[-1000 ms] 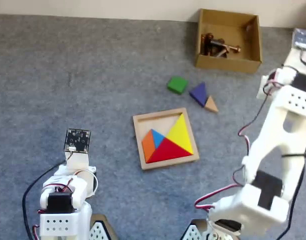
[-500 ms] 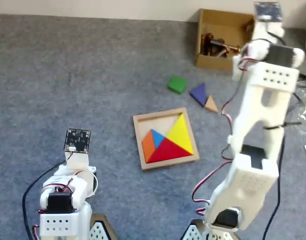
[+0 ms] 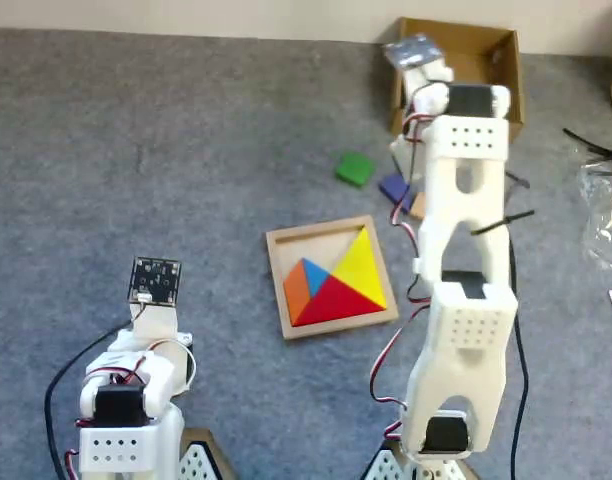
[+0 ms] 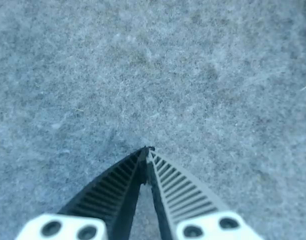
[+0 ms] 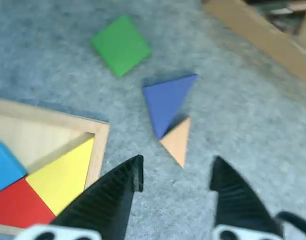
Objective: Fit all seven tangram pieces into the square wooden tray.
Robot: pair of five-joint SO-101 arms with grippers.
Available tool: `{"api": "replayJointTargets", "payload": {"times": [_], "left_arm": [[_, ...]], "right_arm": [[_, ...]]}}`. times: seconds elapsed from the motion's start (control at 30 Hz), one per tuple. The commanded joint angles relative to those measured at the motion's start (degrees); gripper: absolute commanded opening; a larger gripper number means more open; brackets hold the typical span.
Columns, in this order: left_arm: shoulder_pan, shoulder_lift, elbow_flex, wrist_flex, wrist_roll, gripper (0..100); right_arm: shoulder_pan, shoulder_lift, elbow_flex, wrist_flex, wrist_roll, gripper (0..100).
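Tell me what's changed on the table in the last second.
The right gripper swung in from the table's right side and now hangs open and empty over the blue triangle and tan triangle. The left gripper, tray and green square stayed put.

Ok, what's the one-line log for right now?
tray: four pieces in | outside: green square, blue triangle, tan triangle | right gripper: open, near tan triangle | left gripper: shut, over carpet

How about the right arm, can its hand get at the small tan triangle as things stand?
Probably yes. The right hand hangs open just by the tan triangle, with nothing lying between them. The blue triangle seems to touch it, so it might get nudged.
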Motion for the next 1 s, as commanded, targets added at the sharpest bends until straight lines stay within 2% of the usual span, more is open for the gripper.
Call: {"api": "replayJointTargets", "payload": {"times": [0.0, 0.13, 0.4, 0.6, 0.97], "left_arm": [[-0.7, -0.7, 1.3, 0.3, 0.4, 1], [-0.7, -0.7, 1.3, 0.3, 0.4, 1], [-0.7, -0.7, 1.3, 0.3, 0.4, 1], [-0.7, -0.7, 1.3, 0.3, 0.4, 1], [-0.7, -0.7, 1.3, 0.3, 0.4, 1]], "right_arm": [[-2.6, 0.1, -3.5, -1.1, 4.3, 29.0], [-3.7, 1.6, -3.5, -4.0, 11.6, 31.1], [-7.8, 6.5, -3.5, -6.7, 19.4, 31.3], [-9.7, 10.8, -3.5, -11.8, 21.7, 31.4], [-9.5, 16.7, -3.5, -26.9, 21.4, 31.5]]}}
